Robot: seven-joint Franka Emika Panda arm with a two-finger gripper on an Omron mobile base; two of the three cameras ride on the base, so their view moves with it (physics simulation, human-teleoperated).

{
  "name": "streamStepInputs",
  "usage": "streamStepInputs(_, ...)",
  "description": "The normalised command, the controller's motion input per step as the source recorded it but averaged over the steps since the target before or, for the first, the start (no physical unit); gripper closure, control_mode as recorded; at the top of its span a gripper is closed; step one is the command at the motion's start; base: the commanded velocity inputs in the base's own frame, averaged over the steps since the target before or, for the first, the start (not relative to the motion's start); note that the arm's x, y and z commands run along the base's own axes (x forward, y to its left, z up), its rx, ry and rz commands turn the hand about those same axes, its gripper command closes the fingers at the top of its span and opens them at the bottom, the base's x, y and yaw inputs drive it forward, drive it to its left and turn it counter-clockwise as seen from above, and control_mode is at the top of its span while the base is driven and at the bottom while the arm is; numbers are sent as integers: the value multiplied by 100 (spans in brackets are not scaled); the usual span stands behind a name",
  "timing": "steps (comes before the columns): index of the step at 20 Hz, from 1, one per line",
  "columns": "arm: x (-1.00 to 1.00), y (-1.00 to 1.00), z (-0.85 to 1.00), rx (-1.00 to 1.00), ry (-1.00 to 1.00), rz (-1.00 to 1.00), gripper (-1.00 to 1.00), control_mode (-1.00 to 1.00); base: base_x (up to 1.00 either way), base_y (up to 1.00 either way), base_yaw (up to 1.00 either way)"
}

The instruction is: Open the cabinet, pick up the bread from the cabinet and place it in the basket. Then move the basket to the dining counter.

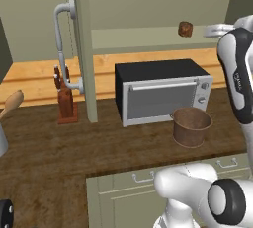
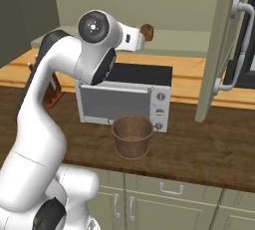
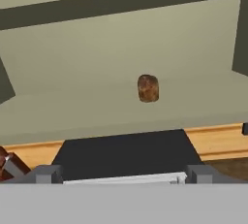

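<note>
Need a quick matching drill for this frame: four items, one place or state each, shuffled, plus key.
Items:
1. bread
2. basket
3. cabinet door
4. knife block

Places/states:
A. swung open
B. on the counter in front of the toaster oven
C. on the cabinet shelf
D. on the counter, left of the open door in the left base view

Pairs: 1-C, 2-B, 3-A, 4-D

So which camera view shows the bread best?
The hand view: the bread sits near the middle there, unobstructed, on the open cabinet's shelf. The left base view shows it small and high up, with the tool to its right. In the right base view it lies right beside the arm.
</note>
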Motion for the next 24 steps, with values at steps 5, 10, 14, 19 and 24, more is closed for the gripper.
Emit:
streamStepInputs(5,63,-11,0,0,15,1,-100,-100,0,0,0)
streamStepInputs(10,52,0,-28,0,9,0,-100,-100,0,0,0)
streamStepInputs(14,52,-9,-30,0,0,0,-100,-100,0,0,0)
streamStepInputs(19,62,-18,0,0,0,0,-100,-100,0,0,0)
streamStepInputs(24,41,-4,2,0,3,0,-100,-100,0,0,0)
